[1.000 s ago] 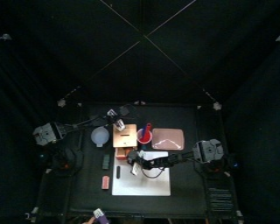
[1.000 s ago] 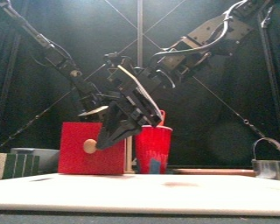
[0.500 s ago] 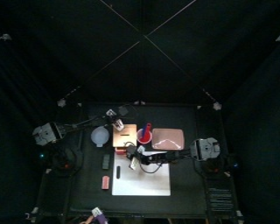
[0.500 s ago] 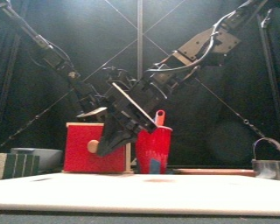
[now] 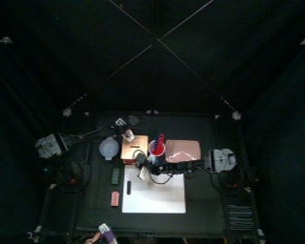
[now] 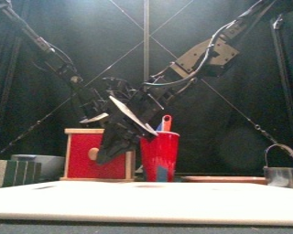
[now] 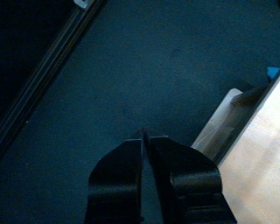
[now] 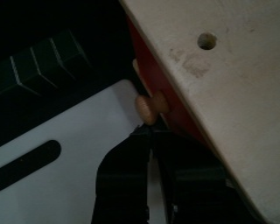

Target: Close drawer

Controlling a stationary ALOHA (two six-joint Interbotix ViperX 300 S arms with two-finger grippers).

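Top view: wooden box (image 5: pixel 138 145) sits near desk (image 5: pixel 206 214) centre, w/ pinkish pad (image 5: pixel 183 151) just beside it and white sheet (image 5: pixel 156 195) toward the front. Right arm reaches across the middle to the box's front; left arm reaches from desk's left side to the box's back edge.

Front view: drawer (image 6: pixel 98 155) w/ round knob (image 6: pixel 95 153) fills the box's red front, looks nearly flush. Red cup (image 6: pixel 160 156) stands just beside the box. Right tool (image 6: pixel 117 144) hangs in front of drawer.

Left wrist view: left tool (image 7: pixel 145 140) over bare dark desk, tips look together, holding nothing.

Right wrist view: right tool (image 8: pixel 152 140), jaws together, tips at the knob (image 8: pixel 143 107).
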